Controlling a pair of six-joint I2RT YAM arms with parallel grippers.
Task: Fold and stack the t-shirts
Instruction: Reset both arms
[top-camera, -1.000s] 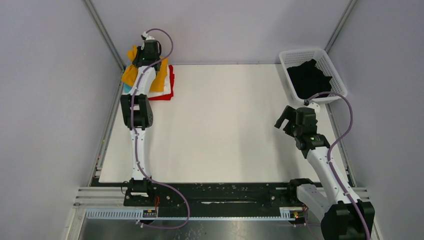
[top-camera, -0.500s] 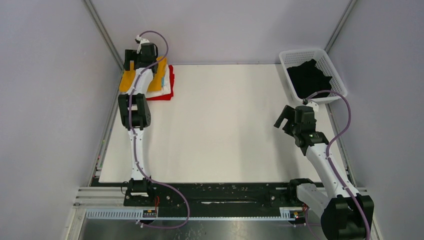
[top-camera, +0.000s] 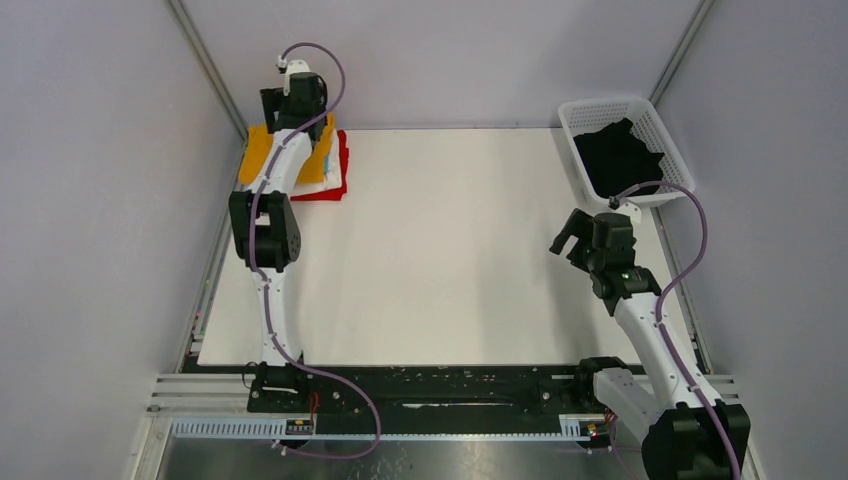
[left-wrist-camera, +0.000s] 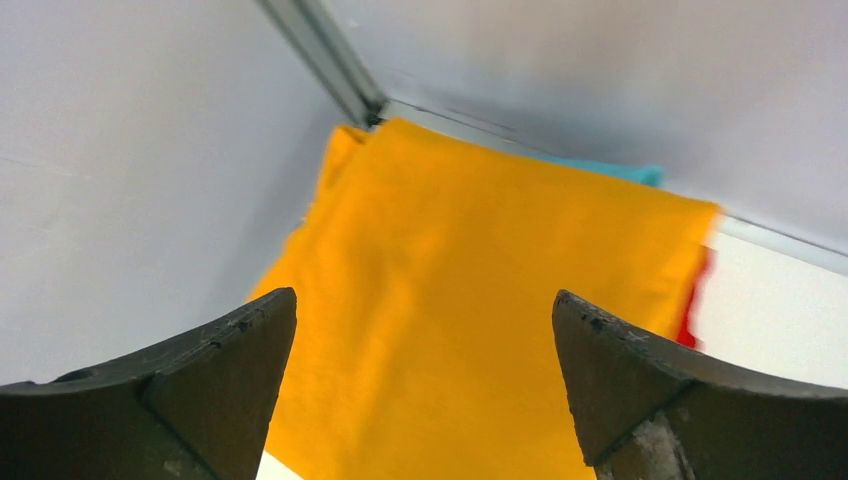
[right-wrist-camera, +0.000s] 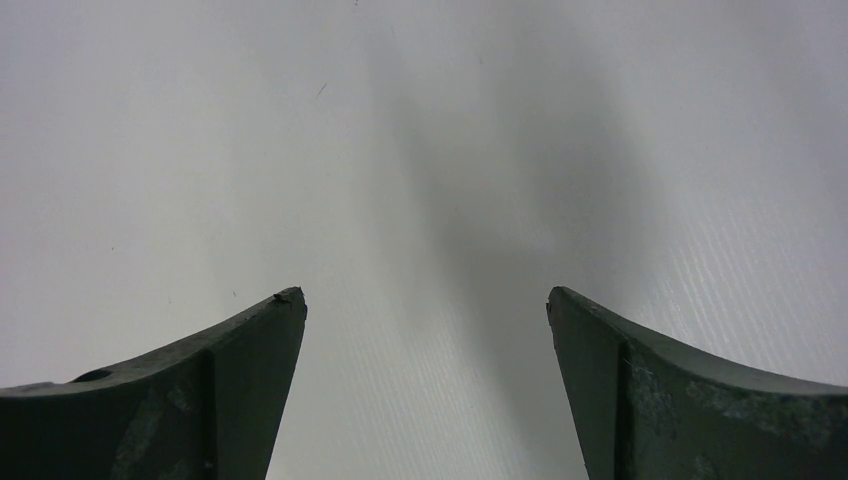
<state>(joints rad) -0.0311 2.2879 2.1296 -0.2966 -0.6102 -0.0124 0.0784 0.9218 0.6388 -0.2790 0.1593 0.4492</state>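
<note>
so, mostly done: the mustard-orange shirt (left-wrist-camera: 480, 250) lies folded on top of the stack in the far-left corner of the worktop (top-camera: 450, 260). edges of the teal shirt (left-wrist-camera: 615, 172), white shirt (top-camera: 333, 182) and red shirt (top-camera: 343, 150) show under it. remaining, i'd say: the black shirt (top-camera: 615, 155), bunched in the basket (top-camera: 600, 102) at far right. left end effector (left-wrist-camera: 422, 296) hovers over the stack, jaws apart, empty. right end effector (right-wrist-camera: 425, 295) is over bare worktop, jaws apart, empty. left arm hides part of the stack from above, so the lower folds can't be judged.
</note>
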